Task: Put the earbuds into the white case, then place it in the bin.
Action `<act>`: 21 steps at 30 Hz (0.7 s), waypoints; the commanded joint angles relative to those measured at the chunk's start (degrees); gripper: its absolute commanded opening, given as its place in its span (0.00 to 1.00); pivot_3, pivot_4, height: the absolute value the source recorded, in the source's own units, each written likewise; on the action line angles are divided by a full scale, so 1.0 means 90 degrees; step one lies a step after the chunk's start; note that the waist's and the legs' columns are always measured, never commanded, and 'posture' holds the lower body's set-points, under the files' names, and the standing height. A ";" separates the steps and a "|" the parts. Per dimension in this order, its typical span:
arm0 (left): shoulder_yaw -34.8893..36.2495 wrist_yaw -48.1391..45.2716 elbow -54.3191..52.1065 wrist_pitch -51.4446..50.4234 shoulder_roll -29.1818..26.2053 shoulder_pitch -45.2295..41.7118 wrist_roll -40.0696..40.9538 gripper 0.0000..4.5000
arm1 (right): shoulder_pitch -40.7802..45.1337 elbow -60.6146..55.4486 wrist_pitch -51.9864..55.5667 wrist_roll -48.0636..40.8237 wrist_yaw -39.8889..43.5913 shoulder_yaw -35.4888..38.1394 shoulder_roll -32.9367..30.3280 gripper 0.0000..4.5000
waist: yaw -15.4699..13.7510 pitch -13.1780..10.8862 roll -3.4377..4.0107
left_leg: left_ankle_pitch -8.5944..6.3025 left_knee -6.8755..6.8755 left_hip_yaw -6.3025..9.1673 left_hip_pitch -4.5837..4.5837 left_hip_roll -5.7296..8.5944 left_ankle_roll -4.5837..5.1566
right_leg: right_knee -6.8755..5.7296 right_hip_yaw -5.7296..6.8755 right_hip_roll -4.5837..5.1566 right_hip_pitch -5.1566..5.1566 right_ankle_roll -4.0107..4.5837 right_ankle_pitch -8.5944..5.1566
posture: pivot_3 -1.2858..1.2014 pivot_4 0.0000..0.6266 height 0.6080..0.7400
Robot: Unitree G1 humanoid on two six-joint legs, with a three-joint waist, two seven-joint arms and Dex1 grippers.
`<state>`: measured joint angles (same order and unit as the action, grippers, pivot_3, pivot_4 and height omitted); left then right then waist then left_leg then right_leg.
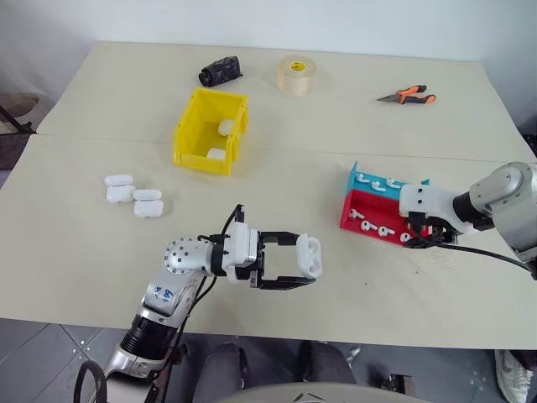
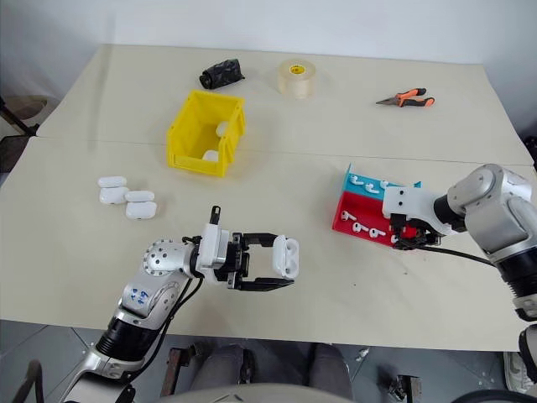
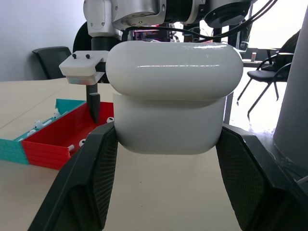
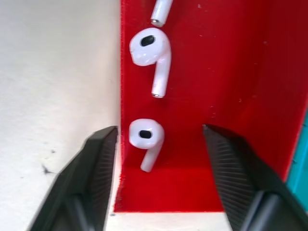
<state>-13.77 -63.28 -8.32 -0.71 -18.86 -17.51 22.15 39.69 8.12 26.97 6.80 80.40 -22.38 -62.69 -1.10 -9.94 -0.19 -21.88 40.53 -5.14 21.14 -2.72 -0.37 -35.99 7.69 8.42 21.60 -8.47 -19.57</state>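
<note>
no readable text, labels, numbers — anywhere

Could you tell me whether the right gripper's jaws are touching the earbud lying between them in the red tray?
Apart. The right wrist view shows the right gripper with its jaws either side of the earbud, red tray floor visible between.

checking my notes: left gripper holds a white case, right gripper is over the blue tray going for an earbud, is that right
Not quite. The right gripper is over the red tray, not the blue one; the right wrist view shows an earbud between its fingers. The left gripper does hold a white case.
</note>
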 commanded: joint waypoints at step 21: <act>0.0037 0.0027 -0.0237 0.0105 -0.0081 -0.0038 0.0034 0.61 | -0.0062 -0.0222 0.0254 0.0009 0.0089 0.0279 0.0162 0.15 | 0.0117 0.0000 -0.0001 | 0.0000 0.0008 0.0003 -0.0001 -0.0002 0.0001 | -0.0005 0.0001 0.0000 -0.0004 -0.0001 0.0001 | 0.52 0.24 1.00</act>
<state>-13.94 -63.22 -8.35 -0.65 -19.25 -17.52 22.15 39.55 7.09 28.33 7.20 81.19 -21.50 -61.15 -0.05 -9.94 -0.19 -21.88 40.60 -5.11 21.13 -2.74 -0.36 -36.04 7.70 8.42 21.57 -8.48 -19.56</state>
